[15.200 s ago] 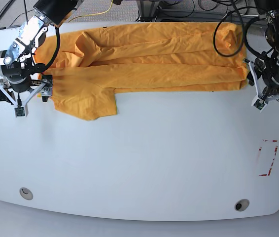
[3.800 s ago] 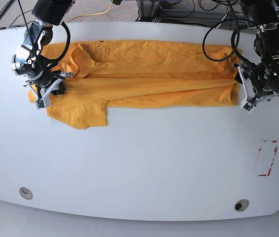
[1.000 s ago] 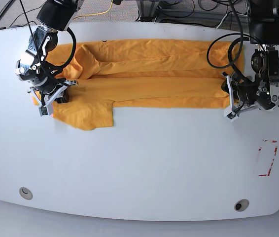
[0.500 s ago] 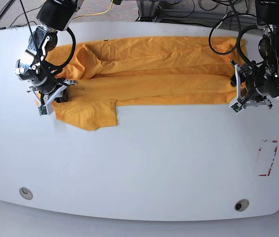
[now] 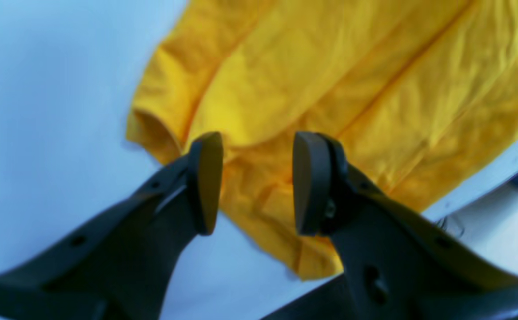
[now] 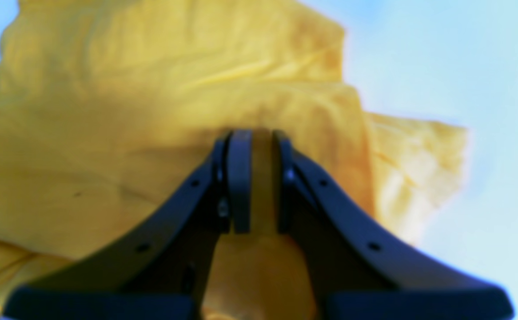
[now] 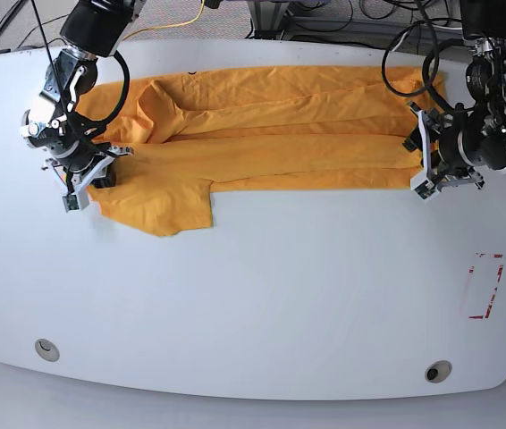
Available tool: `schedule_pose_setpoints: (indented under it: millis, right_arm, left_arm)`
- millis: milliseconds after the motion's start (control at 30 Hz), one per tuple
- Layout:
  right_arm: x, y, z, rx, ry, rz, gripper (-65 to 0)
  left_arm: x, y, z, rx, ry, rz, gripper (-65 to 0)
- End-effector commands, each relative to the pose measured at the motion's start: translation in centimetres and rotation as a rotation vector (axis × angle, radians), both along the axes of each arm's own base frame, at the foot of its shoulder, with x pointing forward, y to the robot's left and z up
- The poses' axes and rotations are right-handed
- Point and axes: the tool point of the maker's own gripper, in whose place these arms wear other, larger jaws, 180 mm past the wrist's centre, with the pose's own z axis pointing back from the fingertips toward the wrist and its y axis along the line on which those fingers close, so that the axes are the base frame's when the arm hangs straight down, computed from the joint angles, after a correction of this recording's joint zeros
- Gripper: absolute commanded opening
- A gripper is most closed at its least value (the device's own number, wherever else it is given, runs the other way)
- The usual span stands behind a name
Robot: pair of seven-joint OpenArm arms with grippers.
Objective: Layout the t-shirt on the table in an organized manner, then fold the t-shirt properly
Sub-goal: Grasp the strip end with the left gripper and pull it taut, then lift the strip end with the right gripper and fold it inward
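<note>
The orange-yellow t-shirt (image 7: 280, 143) lies stretched sideways along the far half of the white table (image 7: 280, 295), folded lengthwise, with one sleeve hanging toward the front at the left. My right gripper (image 7: 79, 186) is at the shirt's left end. In the right wrist view it (image 6: 259, 178) is nearly shut above the fabric (image 6: 152, 111), holding nothing. My left gripper (image 7: 421, 183) is at the shirt's right end. In the left wrist view it (image 5: 252, 178) is open, its fingers hovering above the shirt without touching it.
A red tape outline (image 7: 485, 286) is on the table at the right. Two round grey grommets (image 7: 47, 349) (image 7: 437, 371) sit near the front edge. Cables and frame parts lie beyond the table's back edge (image 7: 324, 22).
The left gripper has shifted a little to the left at the shirt's right end. The right gripper has edged slightly left and nearly closed. The shirt has hardly moved.
</note>
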Motion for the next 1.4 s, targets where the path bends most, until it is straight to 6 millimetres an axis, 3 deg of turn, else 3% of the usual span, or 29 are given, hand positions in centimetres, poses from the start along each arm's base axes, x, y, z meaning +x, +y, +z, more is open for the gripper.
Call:
schedule_pose_setpoints:
  millis: [0, 100, 167, 400, 467, 567, 767, 967, 1133, 1367]
  right_arm:
    - [2.6, -0.4, 3.4, -0.025, -0.112, 0.006, -56.9]
    - [3.2, -0.6, 4.6, -0.045, -0.144, 0.009, -56.1]
    - [4.0, -0.7, 5.7, -0.055, -0.175, 0.01, -51.0]
    - [6.0, -1.4, 7.5, -0.109, -0.209, 0.002, -16.2]
    - [6.3, -1.6, 7.3, -0.12, -0.195, -0.003, -7.5]
    - [7.2, -1.6, 6.2, -0.096, -0.168, -0.007, 0.0]
    - [8.5, -2.8, 3.7, -0.023, -0.115, -0.025, 0.0]
    - [8.6, -2.3, 1.3, 0.045, -0.061, -0.034, 0.0]
    - [8.3, -1.5, 0.5, 0.065, -0.046, -0.03, 0.0]
    - [7.6, 0.4, -0.7, 0.101, -0.026, -0.02, 0.0]
  left_arm:
    - [0.4, -1.4, -0.2, -0.043, -0.012, 0.002, -41.3]
    - [0.0, -1.6, -1.8, -0.043, 0.028, 0.034, -41.3]
    - [-0.3, -1.8, -3.2, -0.038, 0.065, 0.054, -41.3]
    - [-0.1, -3.3, -4.5, -0.037, 0.081, 0.018, -41.3]
    - [-0.1, -3.6, -4.7, -0.045, 0.079, 0.007, -41.3]
    - [-0.4, -3.4, -5.1, -0.039, 0.092, 0.003, -41.3]
    - [-0.2, -3.3, -5.1, -0.041, 0.091, 0.008, -41.3]
    - [-0.2, -3.2, -5.1, -0.039, 0.09, 0.009, -41.3]
    - [-0.1, -2.9, -5.0, -0.03, 0.087, 0.009, -41.3]
    - [1.6, -2.8, -3.9, -0.028, 0.046, 0.008, -41.3]
